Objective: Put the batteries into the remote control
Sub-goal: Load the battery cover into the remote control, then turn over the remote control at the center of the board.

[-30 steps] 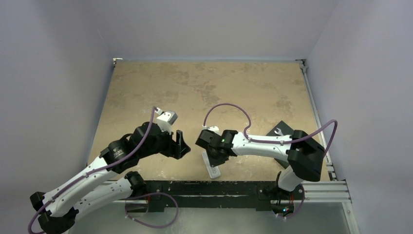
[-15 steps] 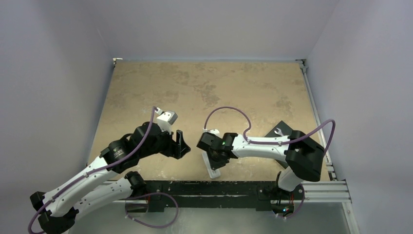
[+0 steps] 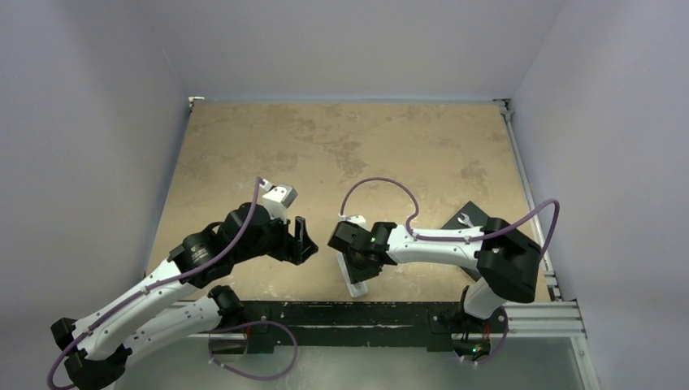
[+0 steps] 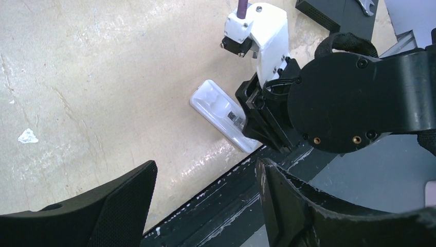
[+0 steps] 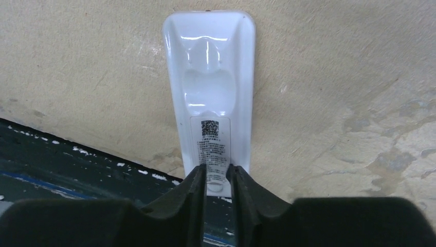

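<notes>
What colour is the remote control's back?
The remote control is glossy white, with a printed label; clearest in the right wrist view.

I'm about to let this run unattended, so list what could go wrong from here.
1. The remote control lies back up with its near end right at the dark front rail. A nudge from the right gripper could slide it off the tabletop.
2. That gripper's fingers stand only narrowly apart over the glossy back, so they may slip.
3. No batteries show in any view.
</notes>
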